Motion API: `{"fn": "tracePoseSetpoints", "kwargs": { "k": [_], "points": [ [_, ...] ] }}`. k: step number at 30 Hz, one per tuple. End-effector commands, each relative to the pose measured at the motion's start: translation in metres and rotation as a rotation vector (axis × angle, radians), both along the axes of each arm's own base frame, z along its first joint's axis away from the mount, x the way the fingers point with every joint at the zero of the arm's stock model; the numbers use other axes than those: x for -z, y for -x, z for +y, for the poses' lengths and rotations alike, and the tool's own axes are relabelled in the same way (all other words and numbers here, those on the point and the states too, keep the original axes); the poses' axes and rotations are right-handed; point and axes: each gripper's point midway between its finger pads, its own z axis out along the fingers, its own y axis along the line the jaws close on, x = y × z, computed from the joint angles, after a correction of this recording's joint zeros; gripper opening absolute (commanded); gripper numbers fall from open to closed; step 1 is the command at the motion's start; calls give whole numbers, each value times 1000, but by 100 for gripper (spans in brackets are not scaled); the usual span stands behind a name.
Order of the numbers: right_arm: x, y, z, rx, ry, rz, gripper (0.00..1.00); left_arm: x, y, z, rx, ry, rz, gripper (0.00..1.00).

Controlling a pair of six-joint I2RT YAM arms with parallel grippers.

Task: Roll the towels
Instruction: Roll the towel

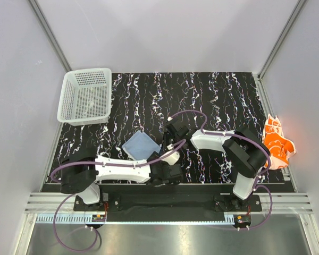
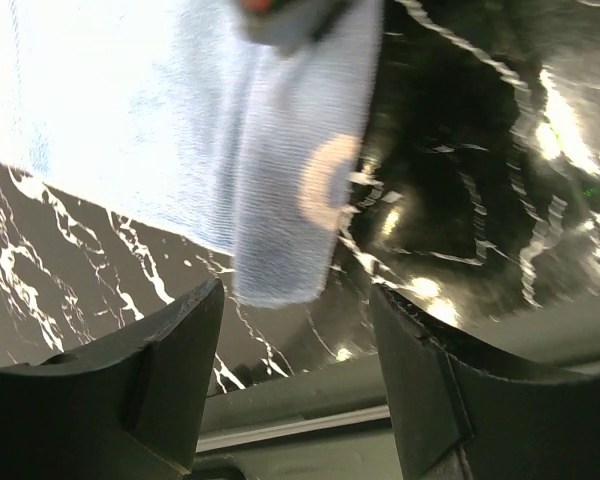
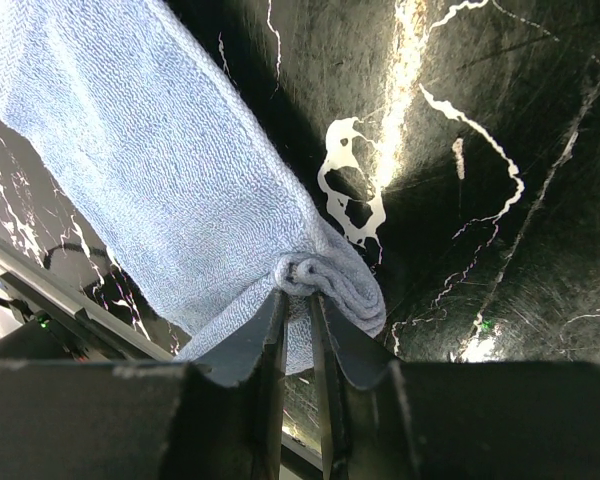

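Two towels in view. The blue towel (image 1: 141, 144) lies on the black marbled table (image 1: 218, 101) near its front edge, to the left of the right arm. The right gripper (image 3: 298, 298) is clenched on a bunched, partly rolled corner of it. The left gripper (image 2: 298, 296) is released, jaws spread and grasping nothing, with the towel's edge just ahead. The orange towel (image 1: 278, 142) sits crumpled at the table's right edge, well apart. A white basket (image 1: 69, 101) stands at the far left corner.

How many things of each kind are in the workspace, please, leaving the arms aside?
Towels: 2 (blue towel, orange towel)
Basket: 1
Total: 3
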Motion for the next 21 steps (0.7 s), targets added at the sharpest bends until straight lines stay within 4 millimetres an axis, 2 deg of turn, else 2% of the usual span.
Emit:
{"fn": "tracePoseSetpoints", "kwargs": {
  "k": [1,2,7,12,21],
  "points": [
    [38,6,-37,14,202,21,23,-11,-1,-18,83,5,-59,66],
    [38,6,-38,15,204,20,23,-7,0,-25,97,15,-56,66],
    [37,5,-37,9,202,19,23,7,-2,-30,123,-11,-60,67],
    [39,8,-40,0,208,24,23,21,-10,-22,113,-52,-68,70],
    [42,8,-43,0,213,34,23,29,-21,-13,66,-17,-18,72]
  ]
}}
